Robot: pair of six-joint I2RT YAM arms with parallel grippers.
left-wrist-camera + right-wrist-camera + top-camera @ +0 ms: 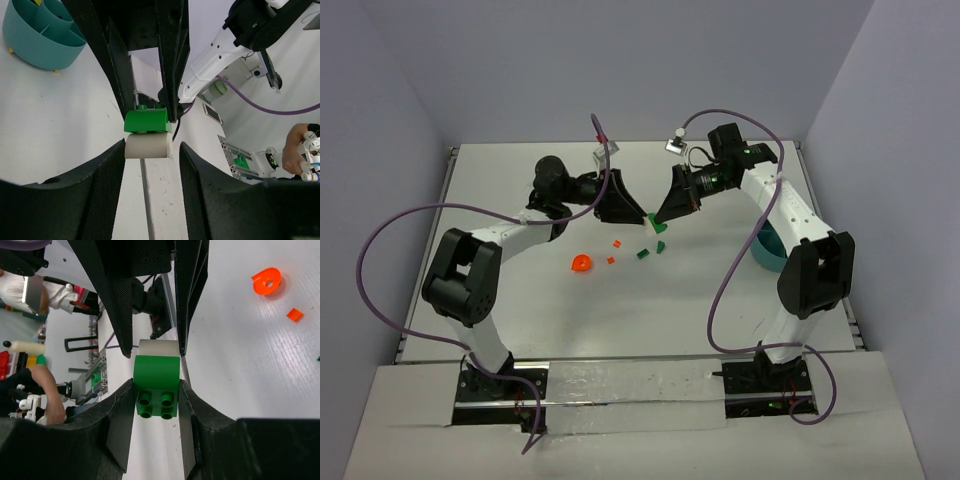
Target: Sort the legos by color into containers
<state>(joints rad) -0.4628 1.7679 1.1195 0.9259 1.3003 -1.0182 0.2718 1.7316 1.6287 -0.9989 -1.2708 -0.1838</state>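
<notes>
1. Bowl (35,47), teal, split into compartments. It stands on the white table (720,310), far right, partly hidden behind the right arm (790,210) in the top view.
2. The right gripper (156,386) is pinching a green brick (146,120). Both finger faces are flush on the brick's sides, and its studs face the right wrist camera.
3. A cream piece (157,347) sits flush against the green brick's smooth end. The two appear to be joined.
4. The left gripper (151,150) comes in from the opposite side, nose to nose with the right one, its jaws bracketing the cream piece. One finger looks to be touching it and a thin gap shows at the other. It does not grip yet.
5. This pair of pieces sits between the two grippers over the middle of the table, well apart from the bowl.
6. Loose on the table, on the near side of the grippers:
   - An orange ring (267,281) lies toward the left.
   - An orange bit (294,314) lies just beside the ring.
   - Two dark green bits (642,254) lie closer to the right gripper, too small to make out their shape.
</notes>
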